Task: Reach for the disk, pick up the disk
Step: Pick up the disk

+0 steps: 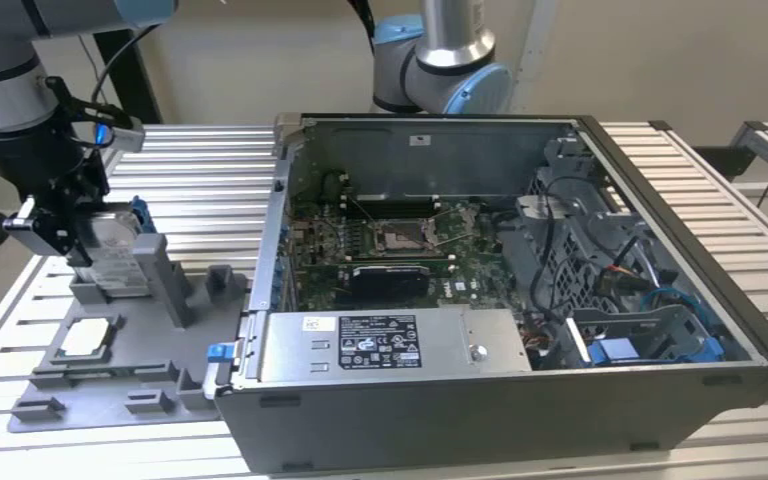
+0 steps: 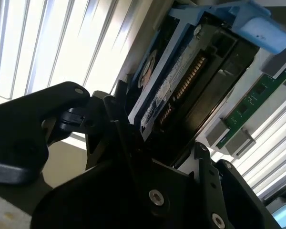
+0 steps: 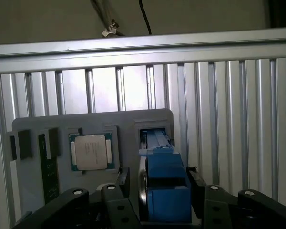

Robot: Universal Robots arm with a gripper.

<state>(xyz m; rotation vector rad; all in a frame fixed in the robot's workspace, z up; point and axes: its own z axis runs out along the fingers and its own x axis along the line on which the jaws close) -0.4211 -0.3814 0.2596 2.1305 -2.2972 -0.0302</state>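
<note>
The disk [image 1: 117, 243] stands on edge in a slot of the grey fixture [image 1: 144, 390], at the exterior view's left. It is silver with a white label and a blue carrier frame. My gripper [image 1: 88, 232] has come down over it from above and straddles it. In the first wrist view the disk [image 3: 164, 174] and its blue frame sit in the middle of my gripper [image 3: 157, 191], running back into the fixture's slot. The second wrist view shows the disk [image 2: 174, 83] close up, label face and connector edge, beside black gripper parts.
A white-topped square chip [image 1: 87, 338] [image 3: 91, 151] and a green memory stick [image 3: 50, 167] lie in the fixture's other pockets. The open computer case [image 1: 491, 270] stands close at the exterior view's right. A second arm [image 1: 438, 60] rises behind it. The table [image 1: 211, 170] is slatted metal.
</note>
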